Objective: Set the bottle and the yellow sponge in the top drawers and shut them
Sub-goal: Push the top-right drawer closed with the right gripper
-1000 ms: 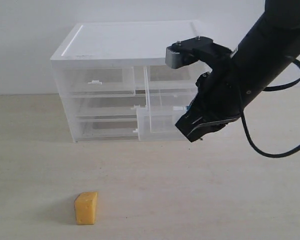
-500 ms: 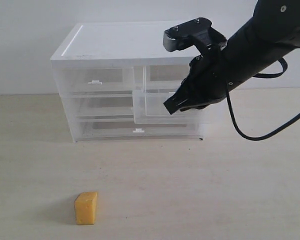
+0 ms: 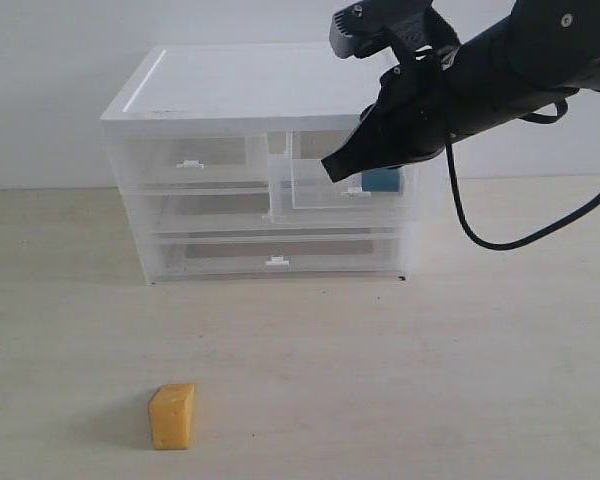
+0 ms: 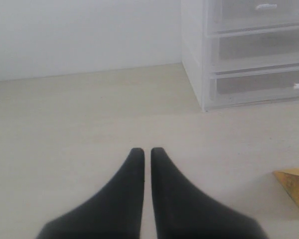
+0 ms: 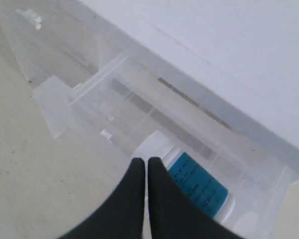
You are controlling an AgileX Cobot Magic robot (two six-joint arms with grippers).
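The bottle (image 3: 382,181) (image 5: 198,185), teal with a white cap, sits inside the right one of the top drawers (image 3: 342,186), which sticks out a little from the white-topped cabinet (image 3: 250,85). My right gripper (image 3: 332,168) (image 5: 142,161) is shut with nothing in it, its tips at that drawer's front. The left top drawer (image 3: 190,163) is pushed in. The yellow sponge (image 3: 171,415) (image 4: 295,183) stands on the table well in front of the cabinet. My left gripper (image 4: 146,150) hovers shut and empty over the table, the sponge off to one side; the exterior view does not show it.
Two wider drawers (image 3: 272,252) below are pushed in. The cabinet (image 4: 249,50) stands against a white wall. A black cable (image 3: 480,238) loops down from the right arm beside the cabinet. Bare table (image 3: 400,380) lies around the sponge.
The right top drawer, far pulled out a second ago, has slid back almost into the cabinet as my right gripper moved up and toward it. The sponge has not moved.
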